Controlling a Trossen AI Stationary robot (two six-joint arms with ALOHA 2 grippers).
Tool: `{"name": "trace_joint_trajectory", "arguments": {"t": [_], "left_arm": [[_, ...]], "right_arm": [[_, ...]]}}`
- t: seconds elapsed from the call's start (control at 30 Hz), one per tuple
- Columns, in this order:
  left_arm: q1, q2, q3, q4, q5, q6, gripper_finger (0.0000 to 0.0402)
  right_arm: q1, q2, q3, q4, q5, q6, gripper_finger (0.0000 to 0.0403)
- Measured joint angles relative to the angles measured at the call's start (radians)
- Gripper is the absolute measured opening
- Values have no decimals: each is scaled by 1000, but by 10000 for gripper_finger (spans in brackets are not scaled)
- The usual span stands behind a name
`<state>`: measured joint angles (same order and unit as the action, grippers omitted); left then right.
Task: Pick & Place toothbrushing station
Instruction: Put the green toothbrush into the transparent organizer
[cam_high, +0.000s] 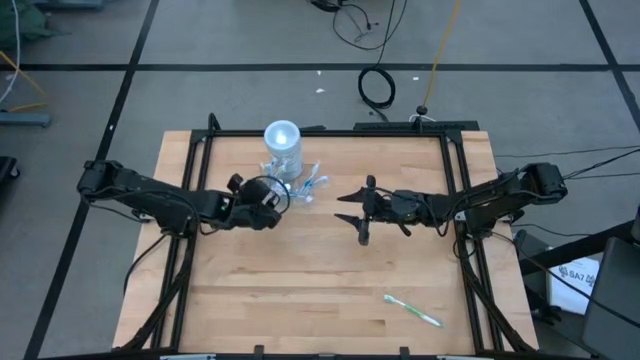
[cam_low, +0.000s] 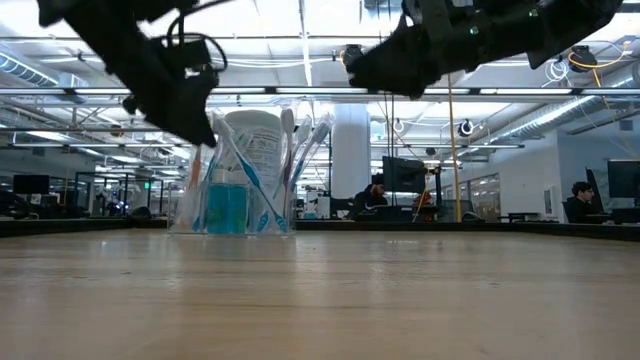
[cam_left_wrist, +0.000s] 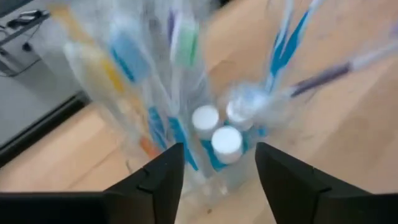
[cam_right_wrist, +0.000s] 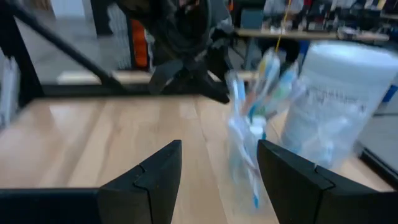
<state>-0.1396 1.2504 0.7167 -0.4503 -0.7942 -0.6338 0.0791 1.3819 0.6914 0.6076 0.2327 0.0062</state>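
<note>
Wooden tabletop (cam_high: 300, 280) carried the toothbrushing station (cam_high: 285, 160) near its far edge, and the left gripper (cam_high: 268, 197) hung just beside it with jaws parted and nothing between them, so this looked like the release after placing; the next move probably called for a clean retreat without snagging the brushes. Only the high view showed a stray toothbrush (cam_high: 413, 310) lying well apart, while the right gripper (cam_high: 362, 210), jaws wide and empty, waited mid-table.

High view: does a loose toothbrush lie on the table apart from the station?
Yes, one toothbrush lies alone near the table's front edge, far from the toothbrushing station.
</note>
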Motion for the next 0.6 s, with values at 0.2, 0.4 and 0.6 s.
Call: {"name": "trace_joint_trajectory", "arguments": {"t": [0.2,0.4,0.6], "left_arm": [[-25,-53,86,-23,31,1,205],[-48,-54,101,87,122,99,189],[-53,-54,101,282,204,286,180]], "right_arm": [[13,0,0,154,-2,111,201],[80,1,0,188,-23,113,201],[188,1,1,287,-18,112,201]]}}
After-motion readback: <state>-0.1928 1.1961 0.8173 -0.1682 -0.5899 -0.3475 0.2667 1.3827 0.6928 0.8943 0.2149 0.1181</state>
